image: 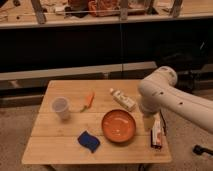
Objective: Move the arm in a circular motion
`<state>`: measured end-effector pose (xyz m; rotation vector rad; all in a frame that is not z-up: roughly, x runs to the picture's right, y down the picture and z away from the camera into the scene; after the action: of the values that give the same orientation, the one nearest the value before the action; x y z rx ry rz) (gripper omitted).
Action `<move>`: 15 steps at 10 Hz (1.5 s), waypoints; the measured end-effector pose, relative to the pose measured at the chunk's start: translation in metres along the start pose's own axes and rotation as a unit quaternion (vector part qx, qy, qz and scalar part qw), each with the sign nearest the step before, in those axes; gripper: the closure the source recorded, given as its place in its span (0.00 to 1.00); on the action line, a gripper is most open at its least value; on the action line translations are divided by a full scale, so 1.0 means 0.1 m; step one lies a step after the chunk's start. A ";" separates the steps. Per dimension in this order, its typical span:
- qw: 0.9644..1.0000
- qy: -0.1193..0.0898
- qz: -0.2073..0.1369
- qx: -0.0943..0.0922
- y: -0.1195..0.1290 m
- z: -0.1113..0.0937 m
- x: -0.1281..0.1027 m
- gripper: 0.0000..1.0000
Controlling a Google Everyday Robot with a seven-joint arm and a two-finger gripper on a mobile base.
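Observation:
The arm [165,95], glossy white with thick rounded segments, reaches in from the lower right, and its bulbous joint hangs over the right side of the wooden table [60,150]. Below that joint the gripper [148,122] points down, just right of the orange bowl [119,125] and above the left end of a snack packet [157,135]. Nothing is visibly held.
On the table stand a white cup [61,107], a small carrot [89,100], a white bottle lying on its side [123,99] and a blue sponge [88,140]. Dark shelving [100,45] runs behind the table. A black caster [202,149] sits on the floor at right.

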<state>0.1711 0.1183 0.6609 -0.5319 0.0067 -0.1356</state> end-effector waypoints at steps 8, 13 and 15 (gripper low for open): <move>0.997 -0.005 -0.076 0.010 0.03 -0.12 -0.90 0.20; 0.995 -0.014 -0.099 0.023 -0.19 -0.14 -1.37 0.20; 0.994 -0.013 -0.105 0.023 -0.26 -0.14 -1.38 0.20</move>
<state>0.0309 0.1070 0.6577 -0.4868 -0.0781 -0.3343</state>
